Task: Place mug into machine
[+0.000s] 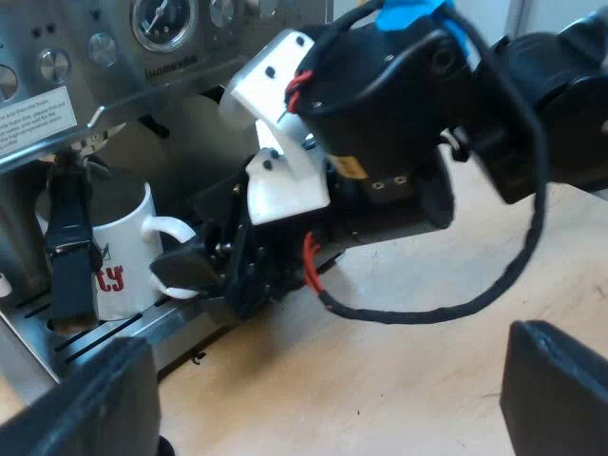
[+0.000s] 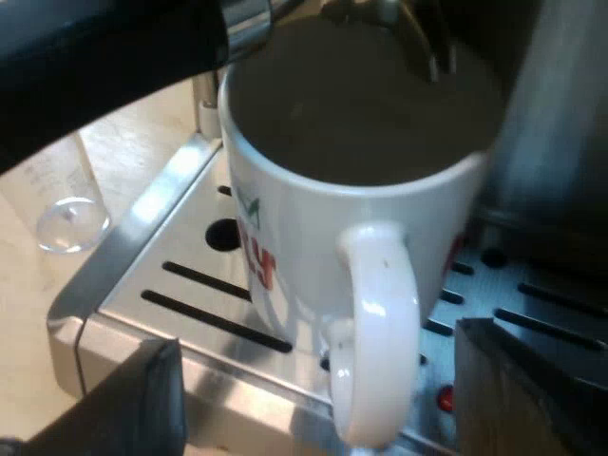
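Note:
A white mug (image 2: 313, 218) with red lettering stands upright on the machine's slotted metal drip tray (image 2: 180, 294), under the locked-in holder (image 2: 252, 19). Its handle (image 2: 380, 323) points out between the two fingers of my right gripper (image 2: 318, 351), which is open, with a gap on each side of the handle. In the left wrist view the mug (image 1: 123, 256) sits on the tray with my right gripper (image 1: 195, 266) at its handle. My left gripper (image 1: 323, 418) hangs open over the wooden table, away from the machine, holding nothing.
The espresso machine (image 1: 85, 57) rises over the mug with its pressure gauge (image 1: 161, 19) and knobs. The holder's dark handle (image 1: 71, 247) juts out in front of the mug. A clear measuring glass (image 2: 62, 204) stands on the wooden table (image 1: 380, 380) beside the tray.

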Motion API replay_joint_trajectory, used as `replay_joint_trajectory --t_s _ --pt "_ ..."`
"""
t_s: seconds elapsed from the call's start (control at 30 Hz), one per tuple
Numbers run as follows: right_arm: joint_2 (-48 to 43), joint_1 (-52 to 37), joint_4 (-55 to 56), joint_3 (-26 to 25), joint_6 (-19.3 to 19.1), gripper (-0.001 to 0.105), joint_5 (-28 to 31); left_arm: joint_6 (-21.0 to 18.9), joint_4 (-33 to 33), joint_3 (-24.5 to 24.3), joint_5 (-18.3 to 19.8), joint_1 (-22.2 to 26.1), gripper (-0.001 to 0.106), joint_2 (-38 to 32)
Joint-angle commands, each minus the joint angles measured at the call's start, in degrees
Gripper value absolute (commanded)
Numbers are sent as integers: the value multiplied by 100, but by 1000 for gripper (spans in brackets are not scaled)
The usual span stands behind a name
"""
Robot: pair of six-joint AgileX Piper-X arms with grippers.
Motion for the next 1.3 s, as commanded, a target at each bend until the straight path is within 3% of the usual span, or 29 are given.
replay_joint_trajectory --t_s 0.03,0.3,0.5,0.77,1.13,1.2,1.3 --pt "-285 146 352 -62 -69 62 148 -81 -25 -3 13 -26 74 14" --pt "-841 613 1317 -62 -33 62 351 -81 -25 -3 13 -26 74 14" --pt "-1336 853 1784 -62 197 62 351 -81 -25 -31 34 -26 74 14" --pt "-1880 1075 2073 -62 196 62 365 -9 -25 -510 35 -26 74 14" --pt "-2437 1129 2123 -62 196 62 480 78 280 -681 23 -26 74 -15" --pt "-2438 1129 2063 -62 147 59 480 101 260 -681 -63 -26 74 -15" --pt "-2418 1129 1872 -62 103 38 480 201 263 -681 -141 -26 74 -15"
